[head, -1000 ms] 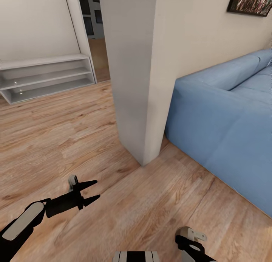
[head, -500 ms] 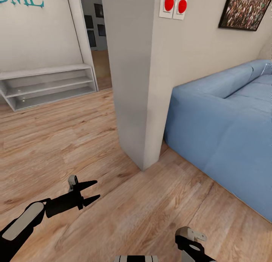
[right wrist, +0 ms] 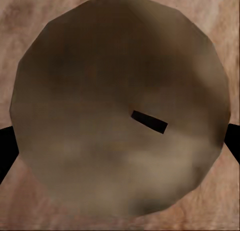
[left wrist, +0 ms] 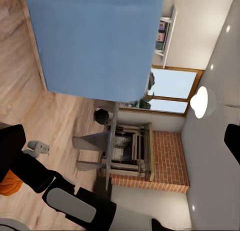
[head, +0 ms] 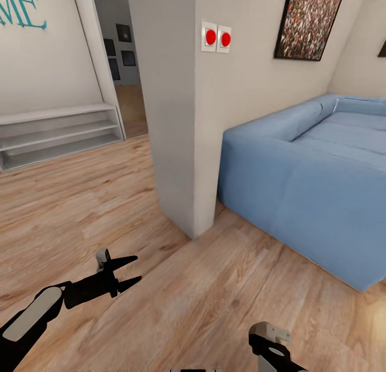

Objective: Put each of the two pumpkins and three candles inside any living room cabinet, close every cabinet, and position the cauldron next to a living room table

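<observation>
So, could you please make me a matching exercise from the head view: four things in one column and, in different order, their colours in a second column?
Things:
1. sofa
2. wall buttons
3. open shelving
4. floor

Colours:
A. red
B. light brown wood
C. blue
D. white-grey

Pairs: 1-C, 2-A, 3-D, 4-B
</observation>
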